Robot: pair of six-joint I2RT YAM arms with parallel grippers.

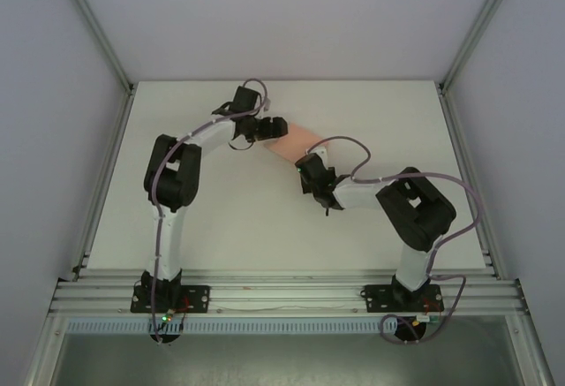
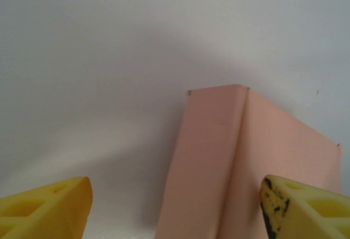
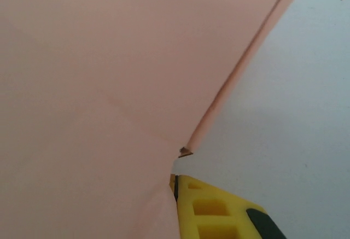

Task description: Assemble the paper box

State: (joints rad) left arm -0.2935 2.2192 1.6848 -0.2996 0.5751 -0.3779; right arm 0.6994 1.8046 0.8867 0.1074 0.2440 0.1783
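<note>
Assembly is judged partial: the paper box rests mid-table between both grippers, creased and part-folded, with no closed box formed. Thin salmon card, one sharp fold raised, flaps loose. Left gripper jaws are spread wide, with the card standing between them. Right gripper: one finger is seen at the card edge and the other is hidden, with the jaws pinching the card.

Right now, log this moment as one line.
box: partly folded | left pincer: open, around box | right pincer: at box, pinching edge
</note>
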